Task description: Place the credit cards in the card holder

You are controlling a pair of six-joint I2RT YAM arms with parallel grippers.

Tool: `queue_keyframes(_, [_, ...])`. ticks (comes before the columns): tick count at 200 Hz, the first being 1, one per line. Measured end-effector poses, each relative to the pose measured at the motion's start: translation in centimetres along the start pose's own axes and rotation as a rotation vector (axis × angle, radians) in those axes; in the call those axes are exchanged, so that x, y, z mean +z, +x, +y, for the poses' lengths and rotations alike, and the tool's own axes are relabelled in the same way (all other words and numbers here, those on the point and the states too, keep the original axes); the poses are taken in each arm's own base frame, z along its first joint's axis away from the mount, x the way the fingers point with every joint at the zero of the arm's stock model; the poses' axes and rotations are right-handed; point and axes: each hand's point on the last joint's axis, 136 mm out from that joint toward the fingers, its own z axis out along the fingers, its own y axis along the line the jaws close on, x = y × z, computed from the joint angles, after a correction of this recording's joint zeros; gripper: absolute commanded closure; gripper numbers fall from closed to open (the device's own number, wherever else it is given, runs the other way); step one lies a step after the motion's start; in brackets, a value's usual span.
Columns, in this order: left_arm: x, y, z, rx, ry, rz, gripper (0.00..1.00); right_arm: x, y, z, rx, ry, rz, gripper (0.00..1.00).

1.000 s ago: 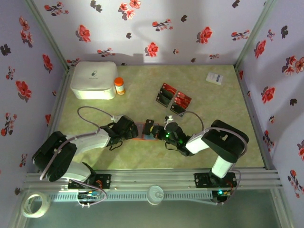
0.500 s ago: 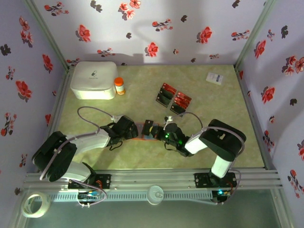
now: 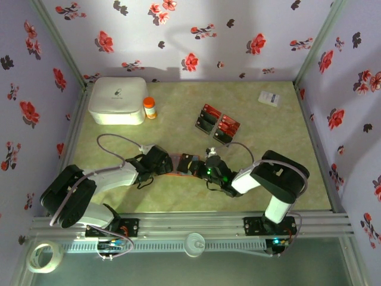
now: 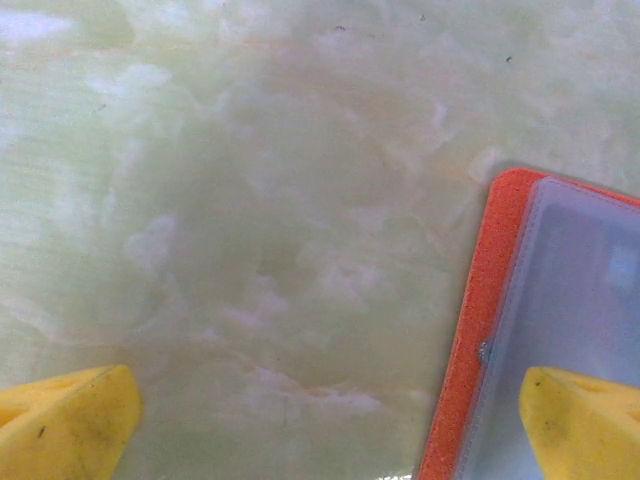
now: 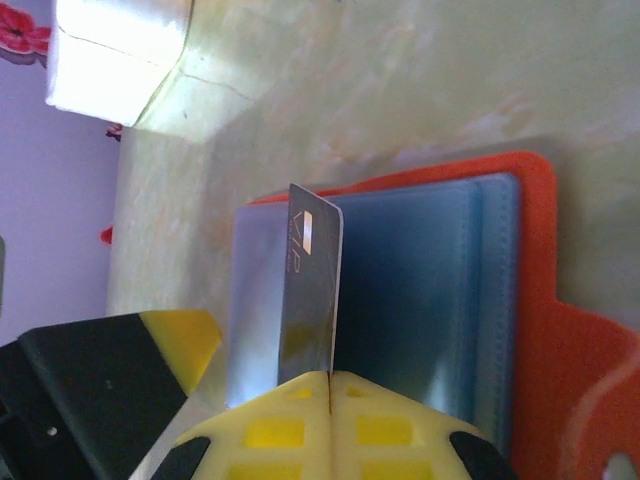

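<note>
Orange-red on the outside and bluish-grey within, the small flat folding card holder (image 5: 545,300) lies opened out on the pale green marbled table (image 3: 172,128), near its front edge and between the two arms. The right gripper (image 5: 330,385) has its yellow fingertips pinched tight on one dark rectangular credit card (image 5: 312,290), which stands on its edge above the holder's translucent sleeves. Its far corner is over the paler sleeve on the left, but it does not look tucked into any pocket yet. The left gripper (image 4: 325,420) is spread wide and grasps nothing. One of its fingertips (image 4: 585,420) hangs over the clear sleeve by the holder's orange rim, the other over bare table, and whether it presses the holder down cannot be told. Farther back and well apart from the holder, a cluster of red and black credit cards (image 3: 217,123) stands in a rack on the table, untouched. By my reading the task is at an early stage: one card is at the mouth of the holder and the others wait to be fetched one by one. Whether any card already sits inside a sleeve is not clear from these views. Nothing shows the holder folded shut, so that would be left too, if it is wanted.
</note>
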Motion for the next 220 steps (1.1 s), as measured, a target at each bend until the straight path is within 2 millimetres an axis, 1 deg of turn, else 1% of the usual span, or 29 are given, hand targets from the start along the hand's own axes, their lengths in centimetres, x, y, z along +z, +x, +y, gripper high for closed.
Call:
queue_keyframes(58, [0.0, 0.0, 0.0, -0.002, 0.0, -0.003, 0.0, -0.2, 0.3, -0.7, 0.018, 0.043, 0.019, 1.0])
queue_keyframes(127, [0.0, 0.0, 0.0, 0.0, 0.0, -0.003, 0.0, 0.5, 0.6, 0.1, 0.021, 0.044, 0.057, 1.0])
queue_keyframes(220, [0.0, 0.0, 0.0, 0.0, 0.0, -0.003, 0.0, 1.0, 1.0, 0.0, 0.03, 0.099, 0.119, 1.0])
